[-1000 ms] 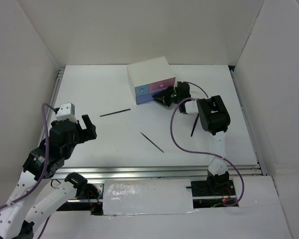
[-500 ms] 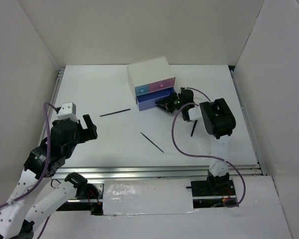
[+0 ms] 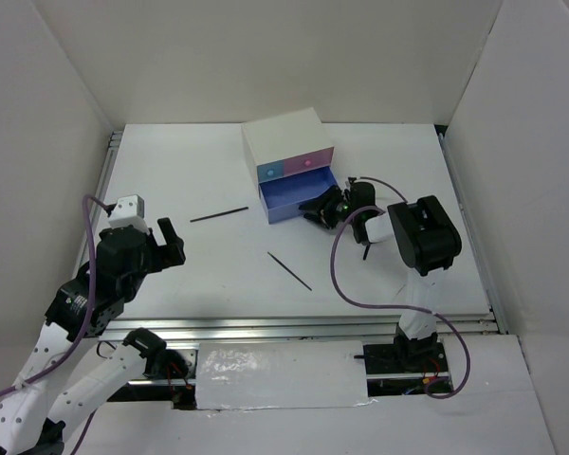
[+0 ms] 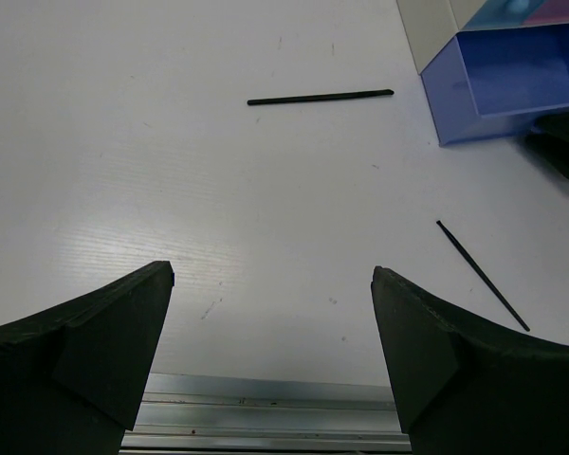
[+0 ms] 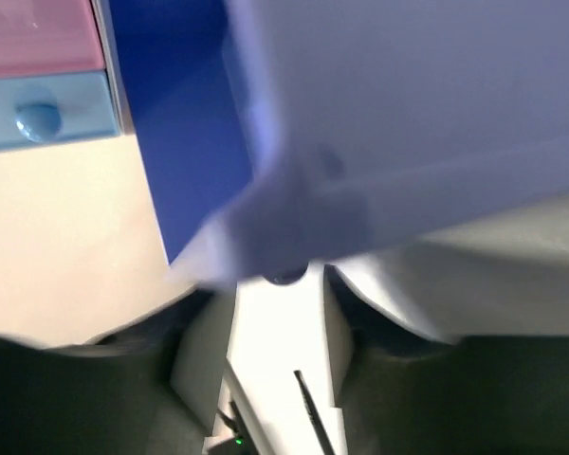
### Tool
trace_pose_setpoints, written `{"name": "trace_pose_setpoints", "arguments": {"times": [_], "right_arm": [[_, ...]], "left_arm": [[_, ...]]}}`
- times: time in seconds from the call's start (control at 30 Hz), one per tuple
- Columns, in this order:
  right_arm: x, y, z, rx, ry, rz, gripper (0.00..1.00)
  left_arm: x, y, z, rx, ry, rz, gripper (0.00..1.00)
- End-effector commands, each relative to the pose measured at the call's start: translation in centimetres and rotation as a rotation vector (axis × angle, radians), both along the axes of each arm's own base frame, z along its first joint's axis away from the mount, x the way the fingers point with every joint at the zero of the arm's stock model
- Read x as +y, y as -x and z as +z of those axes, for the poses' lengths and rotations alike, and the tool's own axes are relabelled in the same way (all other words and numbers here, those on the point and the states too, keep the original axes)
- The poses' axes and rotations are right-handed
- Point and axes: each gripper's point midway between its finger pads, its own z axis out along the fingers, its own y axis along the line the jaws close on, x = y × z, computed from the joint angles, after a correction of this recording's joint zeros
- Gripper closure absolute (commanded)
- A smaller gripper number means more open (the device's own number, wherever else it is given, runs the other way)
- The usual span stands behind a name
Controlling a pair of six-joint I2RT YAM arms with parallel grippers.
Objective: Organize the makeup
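Sitting in the right gripper [image 5: 283, 318], blurred drawer knob [image 5: 286, 276], wrist-view only

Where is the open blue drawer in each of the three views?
Top external: open blue drawer, centre, before the white box.
Left wrist: the drawer, top right corner.
Right wrist: the drawer, blurred, fills the upper frame.
Shared landmark: the pink drawer front, next to it in every view.

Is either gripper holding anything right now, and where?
The right gripper is letting go of the blue drawer's front knob; the left gripper is open and holds nothing.
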Motion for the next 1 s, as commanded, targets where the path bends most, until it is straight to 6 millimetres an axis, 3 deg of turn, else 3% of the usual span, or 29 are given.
{"name": "trace_pose_setpoints", "arguments": {"times": [0.0,0.13,0.2,0.23,0.43,0.47,0.5,0.53,0.6,0.63,0.67,0.7,0.73,0.77,0.83,0.97], "right_arm": [[0.2,-0.1,4.0,-0.142,-0.024,0.033,0.49],[0.0,1.3,4.9,-0.166,-0.011,0.05,0.3],[-0.2,2.1,6.2,-0.201,-0.016,0.055,0.25],[-0.3,2.9,6.0,-0.195,-0.019,0.062,0.25],[-0.7,6.4,9.7,-0.283,-0.017,0.097,0.22],[-0.7,7.1,11.4,-0.328,-0.012,0.105,0.17],[-0.8,7.8,11.2,-0.308,0.006,0.116,0.06],[-0.7,8.7,12.7,-0.357,0.018,0.127,0.01],[-0.8,10.3,12.6,-0.356,0.042,0.15,0.0],[-1.0,11.1,14.1,-0.401,0.04,0.152,0.0],[-1.1,12.1,13.4,-0.369,0.054,0.162,0.0],[-1.3,12.6,13.5,-0.388,0.078,0.17,0.0],[-1.5,13.2,14.8,-0.429,0.096,0.159,0.0],[-1.5,14.2,13.8,-0.374,0.131,0.173,0.0],[-2.3,15.3,14.2,-0.384,0.22,0.156,0.0],[-3.1,17.5,14.2,-0.384,0.303,0.14,0.0]], "left_arm": [[0.2,-0.5,0.5,-0.029,-0.001,0.012,0.01],[0.1,-0.8,0.1,-0.009,-0.012,0.019,0.01],[-0.1,-1.0,-0.2,0.009,-0.02,0.016,0.01],[-0.2,-1.1,-0.3,0.018,-0.022,0.012,0.01],[0.1,-2.4,-1.5,0.128,-0.025,0.144,0.01],[-0.4,-3.0,-2.1,0.152,-0.016,0.153,0.01],[-0.9,-3.5,-2.4,0.155,0.02,0.169,0.01],[-1.5,-4.0,-2.7,0.164,0.043,0.171,0.01],[-2.7,-5.8,-3.7,0.173,0.088,0.2,0.01],[-2.9,-6.5,-4.0,0.182,0.105,0.222,0.01],[-3.4,-7.5,-5.1,0.214,0.101,0.239,0.01],[-4.1,-8.4,-4.8,0.211,0.136,0.247,0.01],[-4.4,-9.2,-5.2,0.223,0.142,0.257,0.01],[-5.2,-10.5,-5.6,0.25,0.145,0.255,0.01],[-6.0,-13.2,-5.9,0.275,0.147,0.277,0.01],[-6.5,-16.4,-7.8,0.38,0.188,0.392,0.01]]}}
